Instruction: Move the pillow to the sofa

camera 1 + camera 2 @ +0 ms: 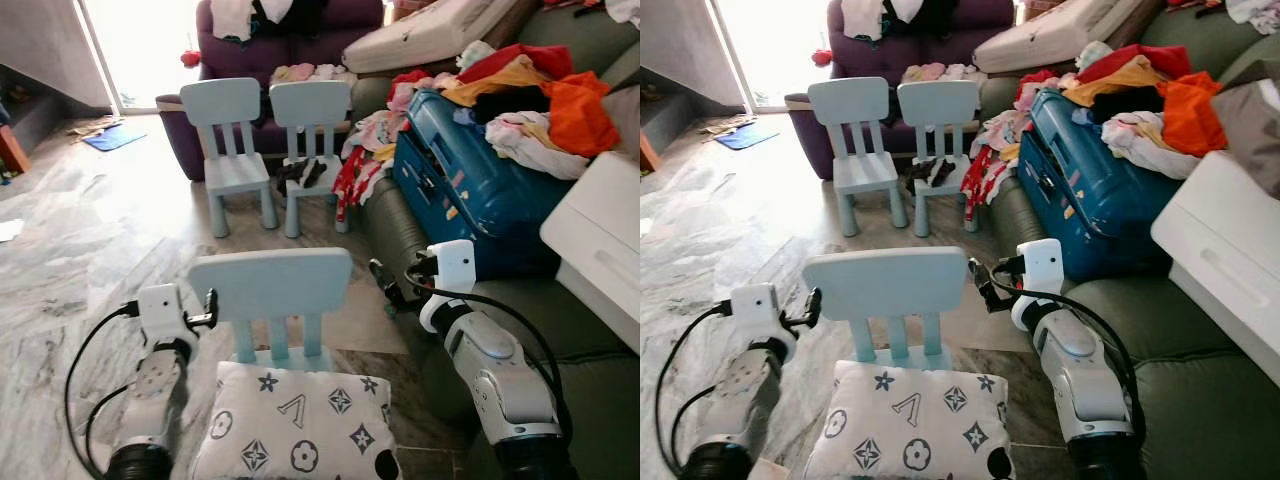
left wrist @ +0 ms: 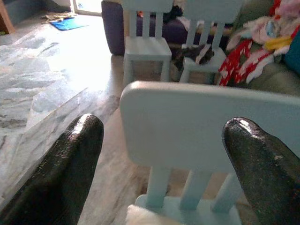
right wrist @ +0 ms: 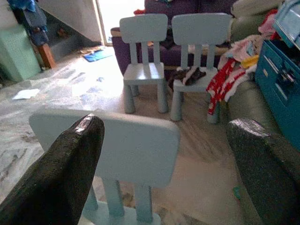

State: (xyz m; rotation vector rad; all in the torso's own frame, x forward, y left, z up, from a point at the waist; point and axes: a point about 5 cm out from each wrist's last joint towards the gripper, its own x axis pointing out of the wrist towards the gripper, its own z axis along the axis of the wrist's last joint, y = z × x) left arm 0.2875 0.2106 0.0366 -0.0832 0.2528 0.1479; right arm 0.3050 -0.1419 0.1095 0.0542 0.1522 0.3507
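A white pillow (image 1: 295, 430) with dark monogram prints lies on the seat of a light blue child's chair (image 1: 270, 285) right in front of me. A corner of the pillow (image 2: 140, 216) shows in the left wrist view. My left gripper (image 1: 209, 304) hovers open beside the left edge of the chair's backrest. At the backrest's right side my right gripper (image 1: 384, 282) is held open too. Both wrist views look past wide-apart black fingers (image 2: 70, 168) (image 3: 65, 168) at the backrest, with nothing between them. The grey-green sofa (image 1: 570, 330) runs along the right.
On the sofa sit a blue suitcase (image 1: 470, 180), heaps of clothes (image 1: 540, 100) and a white box (image 1: 600, 240). Two more light blue chairs (image 1: 232, 135) (image 1: 312, 125) stand ahead before a purple sofa (image 1: 290, 45). Marble floor (image 1: 90, 220) stretches to the left.
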